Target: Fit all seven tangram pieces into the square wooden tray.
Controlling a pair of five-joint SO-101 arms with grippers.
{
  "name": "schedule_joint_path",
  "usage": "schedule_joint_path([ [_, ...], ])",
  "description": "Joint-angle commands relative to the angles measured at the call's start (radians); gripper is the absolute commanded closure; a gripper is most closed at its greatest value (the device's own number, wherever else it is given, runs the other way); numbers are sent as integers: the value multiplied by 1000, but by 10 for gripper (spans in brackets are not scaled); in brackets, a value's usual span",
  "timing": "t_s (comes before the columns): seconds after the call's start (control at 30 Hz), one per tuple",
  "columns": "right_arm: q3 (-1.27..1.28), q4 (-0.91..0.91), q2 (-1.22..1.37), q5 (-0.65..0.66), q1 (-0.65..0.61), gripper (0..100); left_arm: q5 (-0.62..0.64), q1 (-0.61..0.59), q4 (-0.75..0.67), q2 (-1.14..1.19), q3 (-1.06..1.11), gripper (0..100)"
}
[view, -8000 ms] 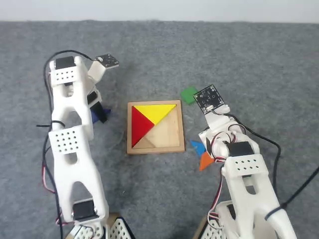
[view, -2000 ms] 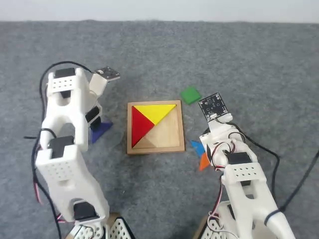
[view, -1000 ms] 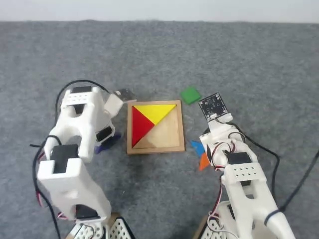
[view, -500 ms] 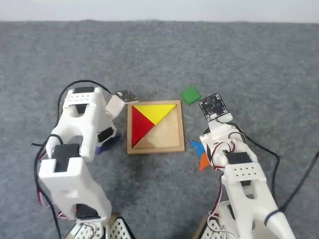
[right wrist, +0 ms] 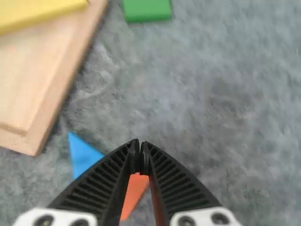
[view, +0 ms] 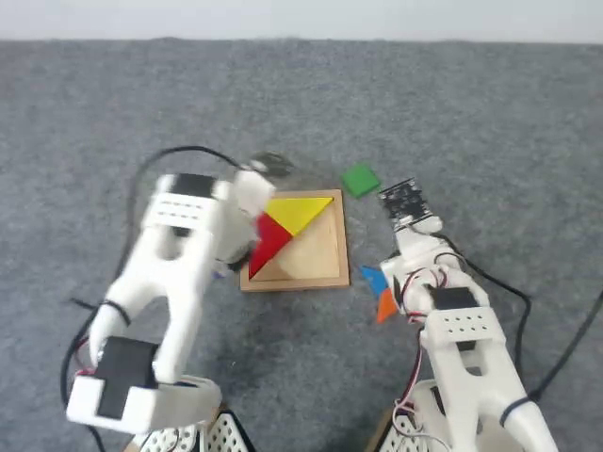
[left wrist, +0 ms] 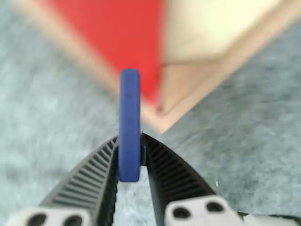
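The square wooden tray [view: 294,282] lies mid-table with a red triangle [view: 268,243] and a yellow triangle [view: 301,211] in it. My left arm [view: 188,235] stands over the tray's left edge. Its gripper [left wrist: 130,141] is shut on a dark blue piece [left wrist: 130,108], held on edge above the tray's corner [left wrist: 193,103] beside the red triangle [left wrist: 127,37]. My right gripper [right wrist: 140,143] is shut on nothing, low over the carpet right of the tray [right wrist: 63,87], with its tips between a light blue triangle [right wrist: 82,154] and an orange piece [right wrist: 134,188].
A green piece [view: 359,179] lies on the carpet off the tray's far right corner. The light blue triangle [view: 374,280] and the orange piece [view: 386,305] sit right of the tray by the right arm [view: 452,320]. Grey carpet covers the table.
My left arm has swung right, from beside the tray to over its left edge, carrying the dark blue piece. The right arm has hardly moved.
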Motion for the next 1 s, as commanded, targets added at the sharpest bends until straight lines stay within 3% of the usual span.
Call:
schedule_joint_path([
  [0.0, -107, 61, -38, -77, 117, 982, -189, 163, -12, -57, 13, 987],
  [0.2, -146, 81, -38, -130, 308, 983, -476, 308, -8, -58, -12, 987],
  [0.4, -150, 79, -38, -137, 318, 983, -749, 381, -15, -58, -62, 987],
  [0.63, -150, 79, -38, -137, 321, 983, -790, 388, -86, -44, -91, 987],
  [0.97, -150, 77, -39, -137, 318, 983, -784, 310, -92, 187, -205, 987],
])
